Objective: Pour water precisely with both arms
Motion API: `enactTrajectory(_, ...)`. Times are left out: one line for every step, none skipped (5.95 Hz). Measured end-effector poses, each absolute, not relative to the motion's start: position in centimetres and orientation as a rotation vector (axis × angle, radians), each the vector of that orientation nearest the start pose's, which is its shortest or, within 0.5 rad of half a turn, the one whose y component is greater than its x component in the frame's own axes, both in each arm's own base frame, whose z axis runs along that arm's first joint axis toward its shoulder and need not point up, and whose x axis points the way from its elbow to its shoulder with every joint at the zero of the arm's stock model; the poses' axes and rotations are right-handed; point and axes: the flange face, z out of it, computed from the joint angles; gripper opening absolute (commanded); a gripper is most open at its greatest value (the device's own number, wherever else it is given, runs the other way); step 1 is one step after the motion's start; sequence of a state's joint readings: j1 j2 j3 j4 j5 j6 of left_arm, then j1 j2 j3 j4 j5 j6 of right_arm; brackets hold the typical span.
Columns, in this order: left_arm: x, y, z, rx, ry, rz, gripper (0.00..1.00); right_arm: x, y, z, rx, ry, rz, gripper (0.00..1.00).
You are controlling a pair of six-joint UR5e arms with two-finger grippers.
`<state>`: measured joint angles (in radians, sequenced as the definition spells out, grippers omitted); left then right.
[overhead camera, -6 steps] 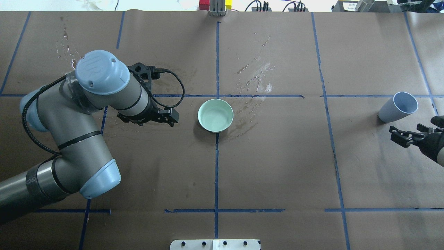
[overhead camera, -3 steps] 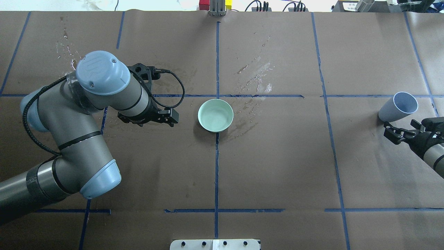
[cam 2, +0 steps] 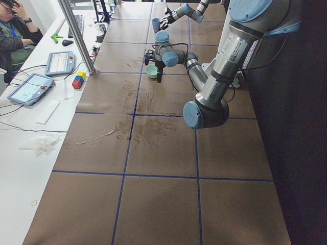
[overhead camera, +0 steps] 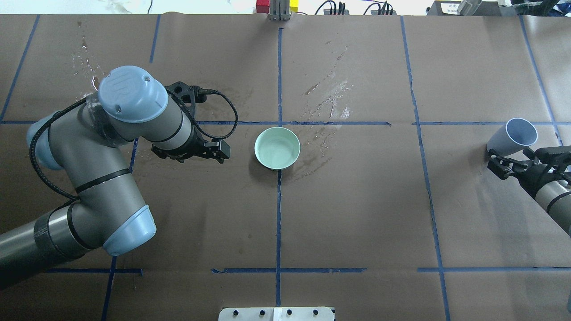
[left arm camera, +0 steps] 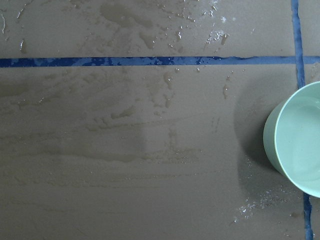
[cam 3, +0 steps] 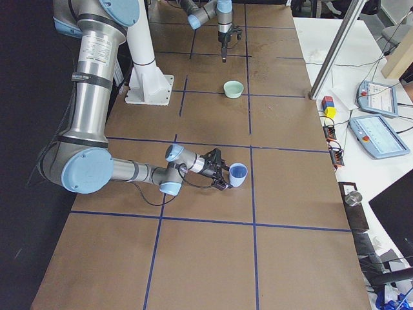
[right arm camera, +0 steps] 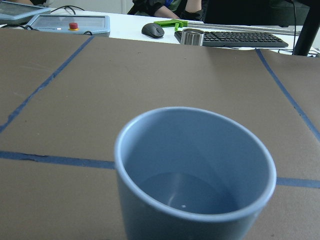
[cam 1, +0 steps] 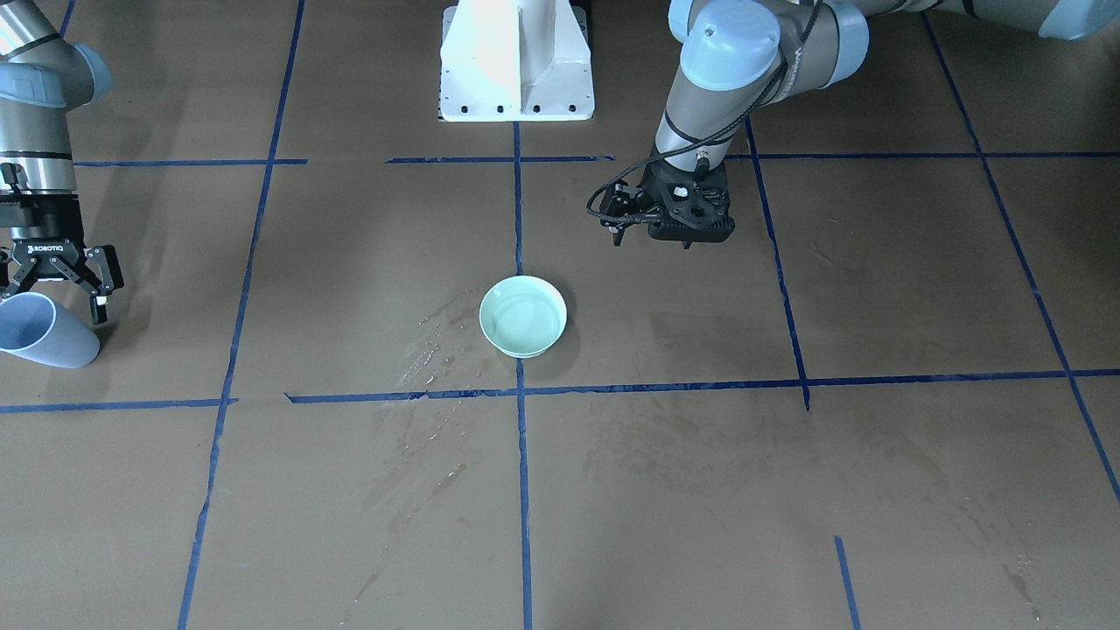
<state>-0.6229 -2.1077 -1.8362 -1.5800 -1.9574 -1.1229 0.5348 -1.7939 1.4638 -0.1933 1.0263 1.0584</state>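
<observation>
The water [right arm camera: 186, 194] is a shallow, glossy pool at the bottom of the blue cup [right arm camera: 195, 165], which stands upright at the far right edge of the overhead view and the far left edge of the front-facing view.

Over the last second the right arm [cam 1: 35, 114] has carried its jaws in from the frame edge. They now stand spread apart, just beside the cup's lower wall and not yet closed on it. This reads as the end of the approach, with the grasp as the next step and the pour not yet begun.

The green bowl [overhead camera: 277, 148], the likely target, sits at the centre of the overhead view, well apart from the cup. Whether it already holds liquid cannot be told.

The left arm [overhead camera: 102, 178] has kept its place. Its jaws point downward just left of the bowl, are spread wide apart and hold nothing.

The worktop [overhead camera: 357, 223] is covered in brown paper, divided into a grid by blue tape [overhead camera: 278, 214]. Wet streaks [overhead camera: 330, 96] glisten above and to the right of the bowl, and more damp patches lie at upper left, so the paper may be slick.

A white pedestal [cam 1: 516, 61] stands at top centre of the front-facing view. In the left-side view, a bench along the left edge carries two control tablets [cam 2: 30, 88] and coloured blocks [cam 2: 79, 79]. A seated person [cam 2: 15, 28] is at upper left.
</observation>
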Motion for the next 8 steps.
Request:
enactTrajectory(45.2, -44.3, 23.7, 0.095, 0.874, -0.007, 1.00, -25.0, -36.4, 66.0, 0.947, -0.630, 0.310, 1.00)
enactTrajectory(45.2, -44.3, 23.7, 0.095, 0.874, -0.007, 1.00, -25.0, -36.5, 66.0, 0.953, -0.626, 0.313, 1.00)
enactTrajectory(45.2, -44.3, 23.7, 0.095, 0.874, -0.007, 1.00, -25.0, -36.6, 65.9, 0.960, -0.622, 0.317, 1.00)
enactTrajectory(45.2, -44.3, 23.7, 0.094, 0.874, -0.007, 1.00, -25.2, -36.9, 65.6, 0.972, -0.621, 0.326, 1.00)
enactTrajectory(45.2, -44.3, 23.8, 0.094, 0.873, -0.007, 1.00, -25.5, -37.2, 65.3, 0.983, -0.620, 0.334, 1.00)
enactTrajectory(45.2, -44.3, 23.8, 0.094, 0.873, -0.007, 1.00, -25.5, -37.3, 65.3, 0.991, -0.614, 0.340, 1.00)
enactTrajectory(45.2, -44.3, 23.8, 0.094, 0.873, -0.007, 1.00, -25.3, -37.5, 65.4, 0.996, -0.607, 0.345, 1.00)
enactTrajectory(45.3, -44.3, 23.9, 0.093, 0.872, -0.007, 1.00, -25.0, -37.7, 65.5, 0.999, -0.598, 0.349, 1.00)
